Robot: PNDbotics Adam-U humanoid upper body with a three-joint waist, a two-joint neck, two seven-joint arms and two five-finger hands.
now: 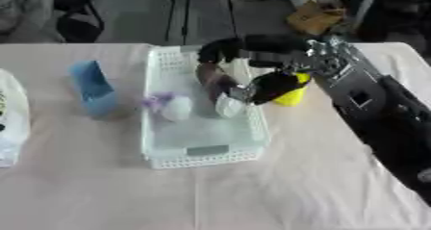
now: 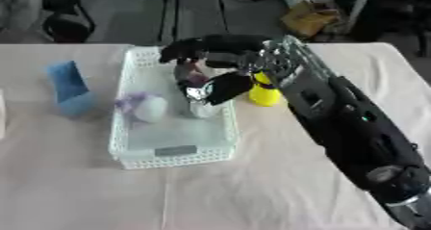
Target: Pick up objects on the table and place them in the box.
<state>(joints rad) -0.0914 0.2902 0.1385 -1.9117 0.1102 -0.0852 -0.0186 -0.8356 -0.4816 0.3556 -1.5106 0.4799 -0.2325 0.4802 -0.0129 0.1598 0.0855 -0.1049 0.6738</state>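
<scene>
A white lattice box (image 1: 206,152) stands mid-table. Inside it lie a pale purple-and-white thing (image 1: 168,106) and a dark reddish object with a whitish end (image 1: 228,107). My right hand (image 1: 252,63) reaches in from the right over the box's far right part, fingers open round the dark reddish object (image 1: 210,80). A yellow object (image 1: 295,95) stands on the table just right of the box, partly hidden by my thumb. A blue upright object (image 1: 91,87) stands left of the box. My left hand is out of sight.
A white item (image 1: 10,123) lies at the table's left edge. The table is covered in a pale cloth (image 1: 210,195). Beyond the far edge stand chairs, tripod legs and a brown bag (image 1: 316,15).
</scene>
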